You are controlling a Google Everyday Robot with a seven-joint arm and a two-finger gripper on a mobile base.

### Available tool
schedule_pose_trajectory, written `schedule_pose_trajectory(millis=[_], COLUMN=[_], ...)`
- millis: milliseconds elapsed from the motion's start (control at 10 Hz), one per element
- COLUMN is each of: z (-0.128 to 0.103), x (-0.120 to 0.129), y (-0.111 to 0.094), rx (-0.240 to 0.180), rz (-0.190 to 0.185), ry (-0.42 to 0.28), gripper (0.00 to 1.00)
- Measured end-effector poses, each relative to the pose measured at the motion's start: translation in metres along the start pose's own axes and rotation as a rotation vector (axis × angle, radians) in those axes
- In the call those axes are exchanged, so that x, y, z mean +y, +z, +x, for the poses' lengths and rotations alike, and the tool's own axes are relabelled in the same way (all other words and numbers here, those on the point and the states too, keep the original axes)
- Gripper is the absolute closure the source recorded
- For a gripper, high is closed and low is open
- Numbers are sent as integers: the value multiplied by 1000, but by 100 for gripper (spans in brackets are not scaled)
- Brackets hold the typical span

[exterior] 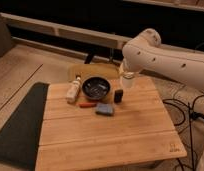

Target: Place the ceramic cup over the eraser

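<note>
One relation decides the coming move: the eraser [118, 96] lies just below and a little to the left of the gripper [127, 80] in the frame, near but not touching. The gripper hangs right of centre, in the upper half of the picture, at the end of the white arm [160, 55] that comes in from the right edge. Its jaws are clenched on the cup [128, 83], a small pale thing showing just under the wrist, apparently raised clear of the table [110, 135]. With only one arm on this robot, no choice of hand arises.

The eraser is a small black block standing on end, its long axis upright, near the back of the wooden table and just right of the dark bowl [96, 87] (close beside it, though I cannot tell whether they touch). Because the block stands tall, the cup probably has to come from above, mouth down, centred over it before lowering; which way the mouth faces I cannot tell. A drift to the left risks catching the bowl's rim or tipping the block.

The cup looks whitish, about as wide as the block and much smaller than the bowl. A cream bottle [73, 91] lies left of the bowl; a red pen [86, 105] and a blue pad [104, 109] lie in front, apart from the cup's likely path.
</note>
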Motion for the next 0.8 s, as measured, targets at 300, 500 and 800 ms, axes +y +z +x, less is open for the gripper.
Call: schedule_pose_trajectory(millis=[300,500,800], z=[-10,-4,6], x=[14,22,26], y=[14,25,38], rx=[-68,-78,-72], rz=[-51,-79,-99], ry=[-61,-81,-93], gripper=[100,100,100])
